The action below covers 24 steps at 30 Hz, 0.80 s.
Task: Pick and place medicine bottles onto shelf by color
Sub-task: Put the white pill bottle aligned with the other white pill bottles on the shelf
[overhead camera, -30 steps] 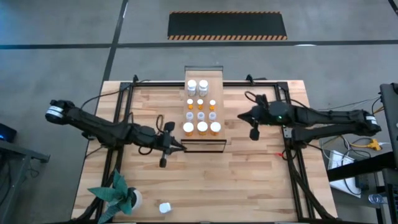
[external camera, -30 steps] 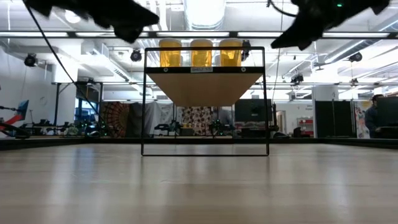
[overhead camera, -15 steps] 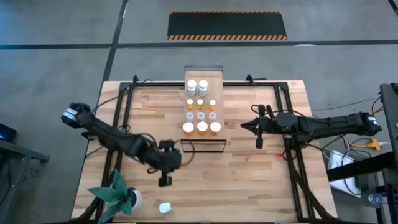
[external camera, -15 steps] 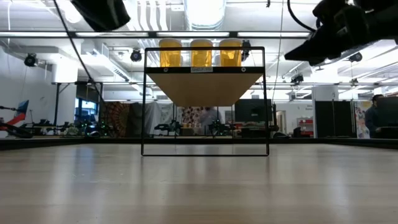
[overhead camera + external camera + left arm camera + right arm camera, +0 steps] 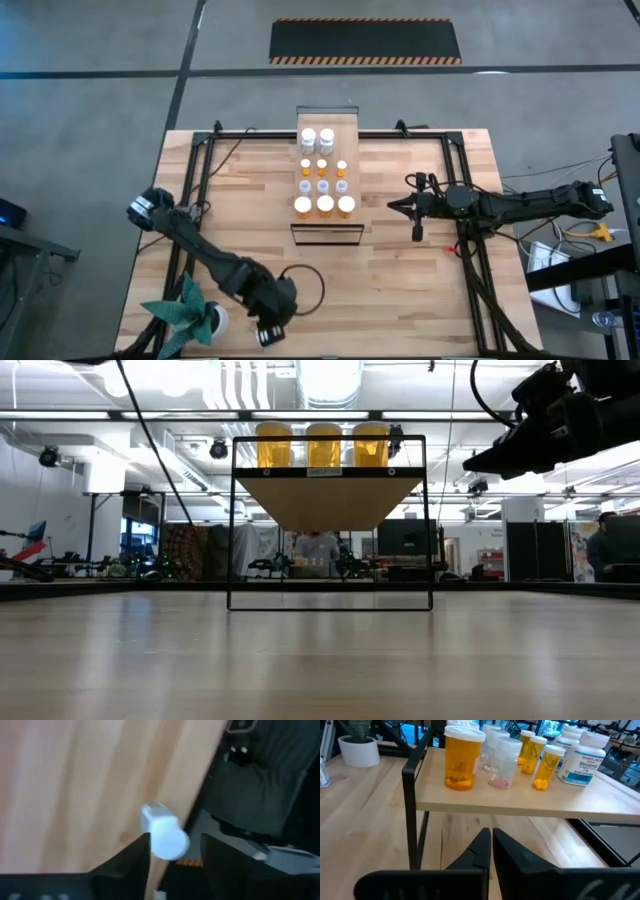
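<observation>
A small white medicine bottle point(image 5: 162, 832) stands upright close to the table's near edge point(image 5: 263, 337). My left gripper point(image 5: 175, 852) points down over it, open, with a finger on each side of the bottle and no contact that I can make out. The shelf point(image 5: 345, 125) stands at the far middle of the table. It carries several white, orange and clear bottles point(image 5: 325, 180) upright on its board point(image 5: 510, 802). My right gripper point(image 5: 416, 232) hangs shut to the right of the shelf, above the table, its fingers point(image 5: 491, 837) holding nothing.
A white pot with a green plant point(image 5: 200, 318) stands at the near left corner, just left of my left gripper. Dark metal frame rails point(image 5: 200, 200) run along both table sides. Bare tabletop lies between the shelf and the near edge.
My left gripper has swung from beside the shelf's near left corner toward the table's near edge. It has tipped to point down and now hangs over the standing white bottle. My right gripper has sunk a little and shifted toward the table's near edge.
</observation>
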### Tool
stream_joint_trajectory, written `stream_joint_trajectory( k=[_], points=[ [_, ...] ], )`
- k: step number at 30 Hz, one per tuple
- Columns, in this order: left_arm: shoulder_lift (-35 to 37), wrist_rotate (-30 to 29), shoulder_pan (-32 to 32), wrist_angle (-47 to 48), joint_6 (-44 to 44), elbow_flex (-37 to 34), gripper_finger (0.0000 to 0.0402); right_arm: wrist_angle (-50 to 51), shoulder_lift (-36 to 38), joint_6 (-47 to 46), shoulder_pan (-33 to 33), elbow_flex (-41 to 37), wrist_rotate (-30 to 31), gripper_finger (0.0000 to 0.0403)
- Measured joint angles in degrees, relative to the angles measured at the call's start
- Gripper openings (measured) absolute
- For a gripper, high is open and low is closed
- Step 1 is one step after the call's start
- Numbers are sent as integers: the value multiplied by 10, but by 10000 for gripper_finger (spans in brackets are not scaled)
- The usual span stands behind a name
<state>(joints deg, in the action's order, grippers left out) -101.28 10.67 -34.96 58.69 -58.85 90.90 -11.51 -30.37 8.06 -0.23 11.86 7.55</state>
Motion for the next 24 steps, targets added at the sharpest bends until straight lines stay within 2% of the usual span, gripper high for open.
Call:
stream_joint_trajectory(
  k=[4,8,12,16,19,24],
  points=[
    [-32,29,-26,3,-68,33,195,0,0,7,0,-4,0,9],
    [-60,30,-49,4,-133,52,230,1,0,17,0,-11,0,9],
    [-84,32,-60,5,-154,66,257,0,0,22,0,-12,0,9],
    [-100,30,-67,26,-154,67,267,0,0,25,0,-12,0,9],
    [-107,13,-74,60,-146,65,268,0,0,27,0,-13,0,9],
    [-109,-21,-80,58,-127,66,268,0,0,27,0,-13,0,9]
  ],
)
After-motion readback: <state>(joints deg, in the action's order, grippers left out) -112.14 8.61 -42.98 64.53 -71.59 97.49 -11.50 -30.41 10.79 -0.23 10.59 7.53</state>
